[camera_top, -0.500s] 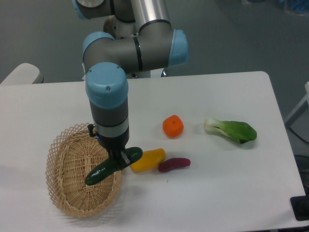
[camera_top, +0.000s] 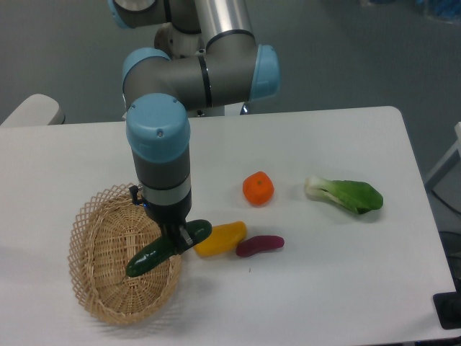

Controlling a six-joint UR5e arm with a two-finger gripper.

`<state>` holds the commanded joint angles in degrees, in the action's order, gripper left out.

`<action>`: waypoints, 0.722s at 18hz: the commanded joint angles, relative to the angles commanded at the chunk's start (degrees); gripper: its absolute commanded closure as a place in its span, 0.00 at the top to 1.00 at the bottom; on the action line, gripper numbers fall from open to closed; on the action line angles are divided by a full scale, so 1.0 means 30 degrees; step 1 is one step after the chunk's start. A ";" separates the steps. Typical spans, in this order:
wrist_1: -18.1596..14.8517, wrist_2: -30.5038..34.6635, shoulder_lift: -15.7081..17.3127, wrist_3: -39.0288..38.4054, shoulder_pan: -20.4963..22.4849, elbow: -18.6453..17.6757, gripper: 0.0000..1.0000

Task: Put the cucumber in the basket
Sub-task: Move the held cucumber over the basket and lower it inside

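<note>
The dark green glossy cucumber is held slanted in my gripper, its lower end over the right side of the tan wicker basket and its upper end sticking out past the rim toward the yellow vegetable. The gripper is shut on the cucumber's middle and points straight down from the arm's blue-capped wrist. I cannot tell whether the cucumber touches the basket.
A yellow vegetable lies just right of the gripper, with a small purple eggplant beside it. An orange fruit and a bok choy lie farther right on the white table.
The gripper and cucumber have shifted very slightly to the left; otherwise nothing has visibly changed.
</note>
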<state>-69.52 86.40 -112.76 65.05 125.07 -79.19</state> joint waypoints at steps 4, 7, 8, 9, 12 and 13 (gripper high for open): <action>0.0000 0.0001 0.0000 -0.3330 -0.1054 0.0000 0.14; 0.0029 0.0030 -0.0087 -0.6585 -0.1816 -0.0321 0.14; 0.0058 0.0030 -0.0146 -0.7813 -0.2079 -0.0554 0.14; 0.0088 0.0030 -0.0262 -0.9217 -0.2285 -0.0789 0.14; 0.0350 0.0001 -0.0526 -1.2125 -0.2463 -0.1754 0.14; 0.0787 0.0029 -0.0643 -1.2683 -0.2463 -0.2019 0.15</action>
<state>-67.16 86.48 -114.69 27.00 117.69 -85.25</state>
